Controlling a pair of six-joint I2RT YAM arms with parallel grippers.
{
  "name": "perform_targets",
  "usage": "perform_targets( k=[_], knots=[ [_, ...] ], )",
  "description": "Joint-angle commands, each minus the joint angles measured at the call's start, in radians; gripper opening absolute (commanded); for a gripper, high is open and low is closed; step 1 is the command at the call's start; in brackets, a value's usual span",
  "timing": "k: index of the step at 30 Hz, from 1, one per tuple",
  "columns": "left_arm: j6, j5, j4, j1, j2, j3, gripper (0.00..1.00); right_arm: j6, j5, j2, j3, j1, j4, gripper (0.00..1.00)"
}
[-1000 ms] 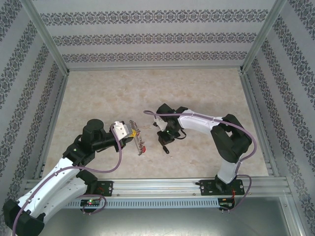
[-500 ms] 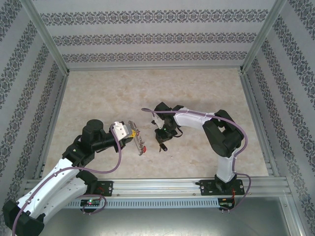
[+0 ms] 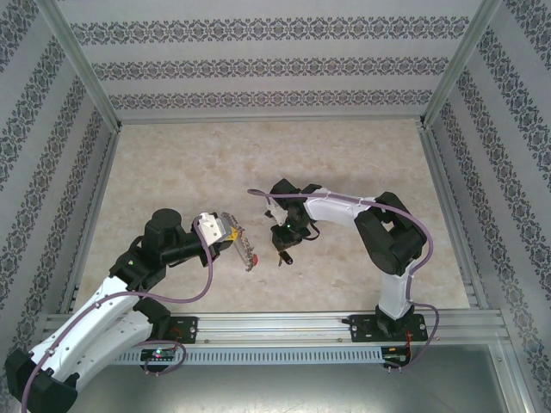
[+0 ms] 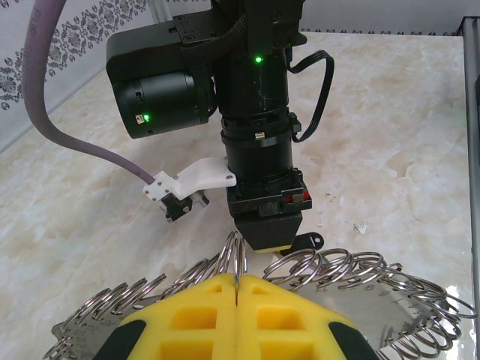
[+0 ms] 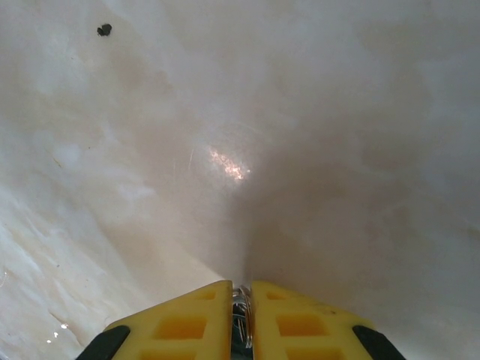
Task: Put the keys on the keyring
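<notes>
My left gripper (image 3: 225,231) (image 4: 237,289) is shut on the keyring (image 3: 235,232) (image 4: 360,271), a grey ring with wire loops along its rim, held on edge above the table. A red tag hangs from the ring's lower end. My right gripper (image 3: 282,248) (image 4: 274,241) (image 5: 241,300) points down just right of the ring, closing on a key's thin metal loop (image 5: 241,319). The key's black head (image 4: 307,241) (image 3: 285,257) sticks out beside the fingertips, well below the ring's loops.
The marble table (image 3: 215,163) is walled by patterned panels and aluminium posts (image 3: 86,77). A metal rail (image 3: 284,325) carrying both arm bases runs along the near edge. A dark speck (image 5: 104,30) lies on the table.
The right arm folded its elbow inward and carried the key slightly left, closer to the keyring. The left arm and the ring stayed almost still.
</notes>
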Motion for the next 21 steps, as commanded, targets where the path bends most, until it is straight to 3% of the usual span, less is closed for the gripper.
perform_targets(
  k=[1, 13, 18, 21],
  knots=[
    [0.013, 0.005, 0.019, -0.014, -0.004, 0.01, 0.0, -0.006, 0.018, 0.003, -0.008, 0.002, -0.027, 0.13],
    [0.015, 0.004, 0.016, -0.015, -0.006, 0.008, 0.0, -0.008, 0.029, -0.004, -0.001, 0.005, -0.039, 0.1],
    [0.016, 0.005, 0.016, -0.013, -0.007, 0.01, 0.0, -0.005, 0.043, -0.018, -0.002, 0.005, -0.039, 0.0],
    [0.015, 0.007, 0.013, -0.014, -0.007, 0.01, 0.0, -0.001, 0.049, -0.063, -0.016, 0.002, -0.023, 0.0]
  ],
)
